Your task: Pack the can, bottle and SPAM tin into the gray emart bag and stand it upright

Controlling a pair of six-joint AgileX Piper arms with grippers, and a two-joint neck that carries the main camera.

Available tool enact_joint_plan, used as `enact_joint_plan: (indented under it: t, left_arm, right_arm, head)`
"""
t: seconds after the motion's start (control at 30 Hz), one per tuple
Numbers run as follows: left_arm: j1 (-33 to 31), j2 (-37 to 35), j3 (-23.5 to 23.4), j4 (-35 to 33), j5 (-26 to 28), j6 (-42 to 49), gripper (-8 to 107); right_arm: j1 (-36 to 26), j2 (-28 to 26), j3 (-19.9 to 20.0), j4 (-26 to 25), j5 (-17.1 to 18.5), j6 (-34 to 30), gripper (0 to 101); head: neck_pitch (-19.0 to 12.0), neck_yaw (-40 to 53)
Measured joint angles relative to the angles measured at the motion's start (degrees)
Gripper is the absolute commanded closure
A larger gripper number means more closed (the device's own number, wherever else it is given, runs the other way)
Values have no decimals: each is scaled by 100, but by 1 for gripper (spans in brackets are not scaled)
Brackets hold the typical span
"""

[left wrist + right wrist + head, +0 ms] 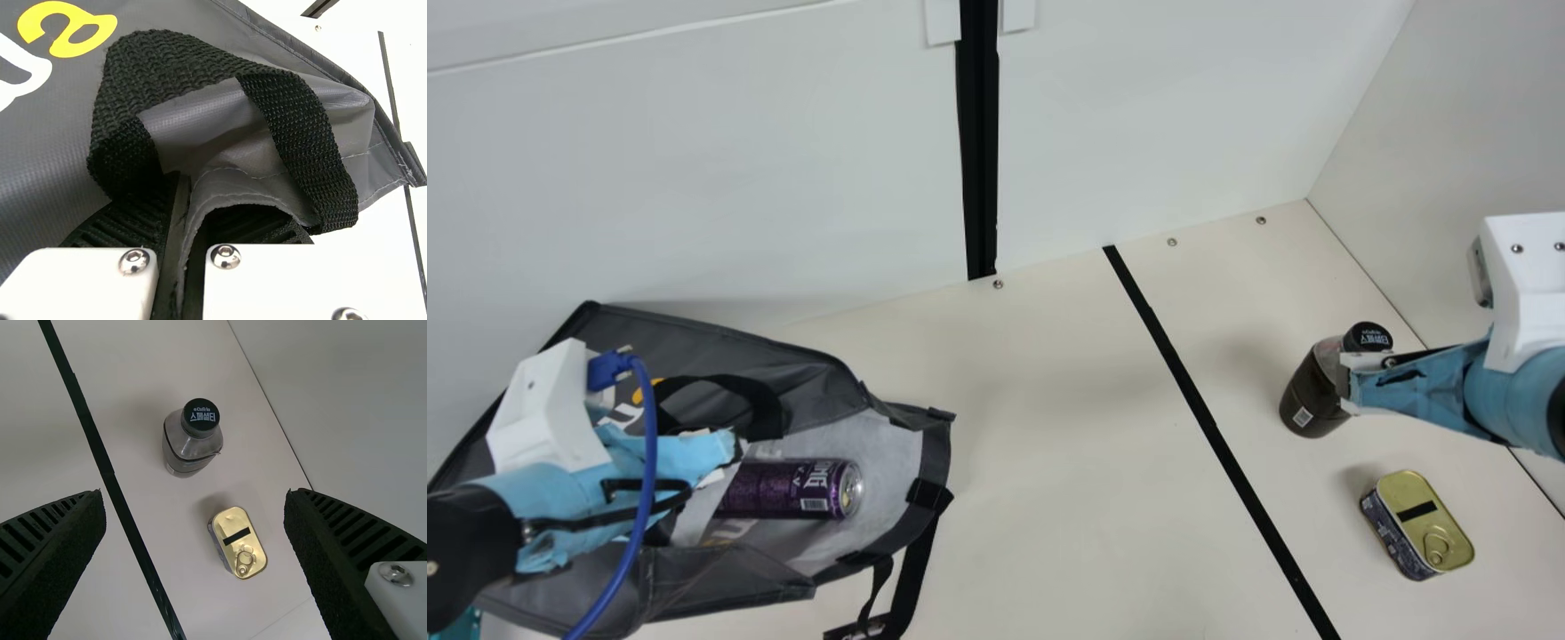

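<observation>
Main view: can (783, 489) inside the gray emart bag (800, 378); bottle (1307, 400) and SPAM tin (1409, 507) on the counter (1049, 462). Left wrist view: your left gripper (725, 449) has its jaws clamped on bag fabric. Right wrist view: your right gripper's (1350, 384) jaws wide apart.

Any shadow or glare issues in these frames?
Main view: soft, faint shadows beside the bottle and tin; right wrist view: likewise soft shadows there; left wrist view: table washed out nearly white, pale sheen on the folded bag.
</observation>
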Motion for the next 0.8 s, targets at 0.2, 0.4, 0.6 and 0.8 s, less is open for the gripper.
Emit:
enact_joint_plan:
  t: [0.2,0.4,0.6,0.8]
  left_arm:
    - [0,0,0,0,0,0,107]
    - [0,0,0,0,0,0,107]
    - [0,0,0,0,0,0,107]
    - [0,0,0,0,0,0,107]
  right_arm:
    - [-124,213,-161,103,-9,-111,6]
    - [-245,462,-314,221,-8,-253,6]
    - [-378,721,-453,365,-8,-376,6]
    - [-508,958,-565,495,0,-531,6]
  head:
    - [0,-9]
    - [0,0]
    - [0,-9]
    - [0,-9]
